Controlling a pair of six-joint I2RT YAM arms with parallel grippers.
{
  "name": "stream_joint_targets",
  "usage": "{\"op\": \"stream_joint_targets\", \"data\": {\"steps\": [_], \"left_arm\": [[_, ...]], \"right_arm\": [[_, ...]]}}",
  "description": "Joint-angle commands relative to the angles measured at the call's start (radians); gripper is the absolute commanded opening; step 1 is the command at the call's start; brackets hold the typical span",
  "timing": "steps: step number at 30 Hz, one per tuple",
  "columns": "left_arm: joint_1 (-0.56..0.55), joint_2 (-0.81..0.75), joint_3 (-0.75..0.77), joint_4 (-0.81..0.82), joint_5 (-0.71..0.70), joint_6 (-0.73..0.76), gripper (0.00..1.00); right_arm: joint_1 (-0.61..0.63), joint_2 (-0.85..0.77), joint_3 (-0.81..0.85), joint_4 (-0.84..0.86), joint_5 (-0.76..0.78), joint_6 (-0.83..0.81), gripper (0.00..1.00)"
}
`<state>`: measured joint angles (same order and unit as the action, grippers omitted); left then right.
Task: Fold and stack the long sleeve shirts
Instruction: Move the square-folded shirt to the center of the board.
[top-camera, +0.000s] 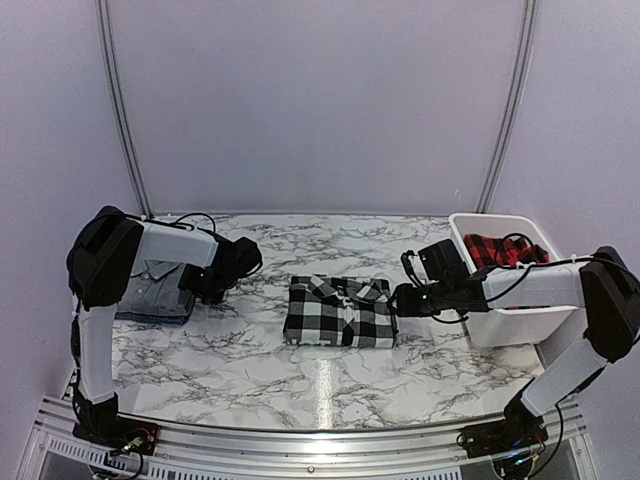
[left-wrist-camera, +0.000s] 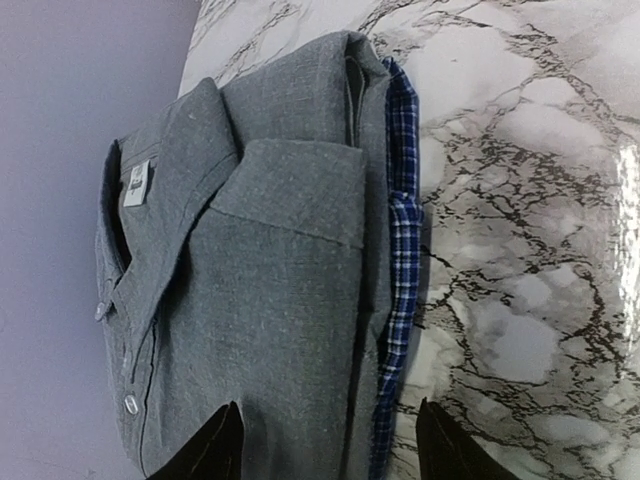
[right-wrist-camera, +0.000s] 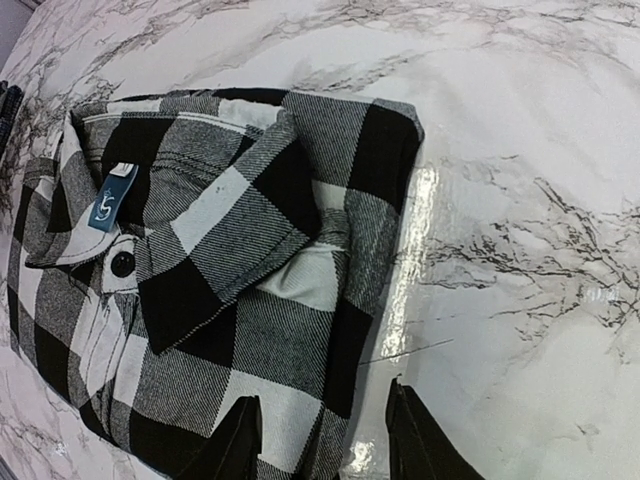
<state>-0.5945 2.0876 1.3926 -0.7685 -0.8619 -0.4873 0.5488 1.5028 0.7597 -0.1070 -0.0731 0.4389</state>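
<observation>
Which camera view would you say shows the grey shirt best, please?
The left wrist view: the grey shirt fills it, folded, with collar, buttons and label clear. The top view shows it small, partly hidden by the left arm. The right wrist view misses it.

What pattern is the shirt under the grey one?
Blue plaid shirt, clearest in left wrist view.

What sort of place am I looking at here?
Probably a robot test booth, not a home: plain enclosing walls, arms bolted to a marble-patterned table, and a white bin.
</observation>
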Motion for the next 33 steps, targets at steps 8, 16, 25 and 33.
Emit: {"op": "stream_joint_targets", "data": {"steps": [8, 16, 25, 33], "left_arm": [[-0.001, 0.081, 0.025, -0.067, -0.105, -0.018, 0.51], [0.001, 0.133, 0.02, -0.063, -0.079, -0.026, 0.56], [0.007, 0.115, 0.003, -0.017, -0.016, -0.004, 0.13], [0.007, 0.036, -0.005, 0.02, 0.095, 0.027, 0.0]], "right_arm": [[-0.009, -0.012, -0.005, 0.015, -0.028, -0.002, 0.39], [-0.009, -0.003, 0.002, 0.025, -0.04, -0.006, 0.39], [-0.009, -0.004, -0.009, 0.034, -0.049, -0.009, 0.39], [-0.009, -0.007, -0.015, 0.045, -0.053, -0.008, 0.39]]}}
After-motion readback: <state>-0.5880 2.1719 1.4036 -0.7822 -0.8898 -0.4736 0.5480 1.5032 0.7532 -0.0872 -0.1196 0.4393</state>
